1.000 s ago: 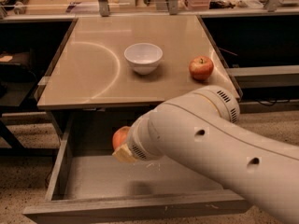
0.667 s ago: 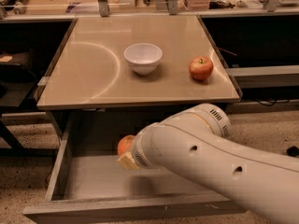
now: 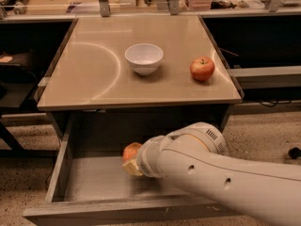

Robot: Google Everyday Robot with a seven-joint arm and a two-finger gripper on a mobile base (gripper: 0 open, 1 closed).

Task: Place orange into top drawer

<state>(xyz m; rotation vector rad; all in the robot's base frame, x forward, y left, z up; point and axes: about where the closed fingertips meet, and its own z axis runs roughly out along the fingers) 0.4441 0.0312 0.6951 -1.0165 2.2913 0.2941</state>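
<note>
Reaching in from the lower right of the frame, the arm point(image 3: 225, 182) has the gripper point(image 3: 133, 166) inside the open top drawer point(image 3: 89, 182). The orange point(image 3: 131, 150) sits at its tip, lower centre and low over the grey floor, likely so the fruit can be set down rather than dropped. The wrist hides the gripper, so I cannot tell how wide it stands, but it clasps the orange. Against a second ago, the arm is lower and the orange is further right and down, while the bowl point(image 3: 144, 58) and apple point(image 3: 202, 68) on the table point(image 3: 94, 79) are unmoved.
</note>
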